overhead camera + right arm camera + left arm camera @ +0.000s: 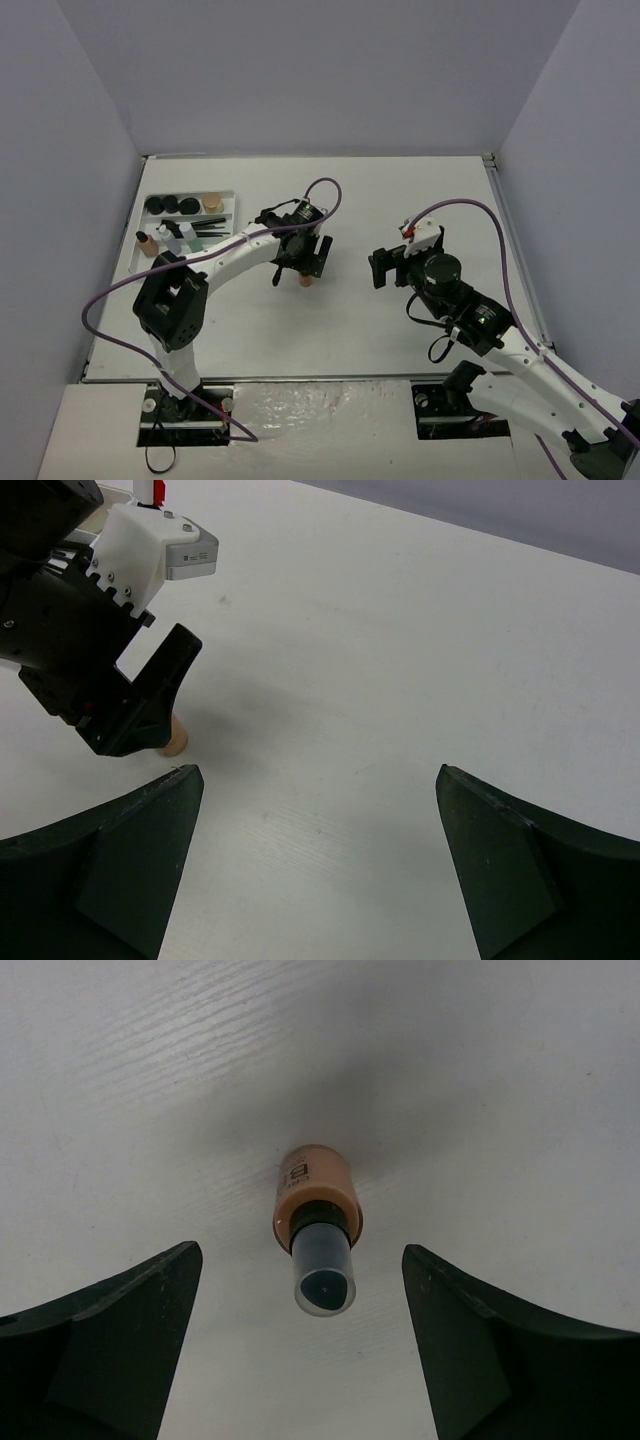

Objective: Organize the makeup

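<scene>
Hovering with my left tool [300,1250] spread wide and empty, I see the little beige bottle [318,1195] standing on the table [520,1080] below it, dark cap toward me. It looks light, hard and smooth, so I think it tips or slips easily. I judge the round body just under the cap the best hold. My right tool [318,772] is open too. Farther left, the white tray [236,212] holds black pots [178,205].
</scene>
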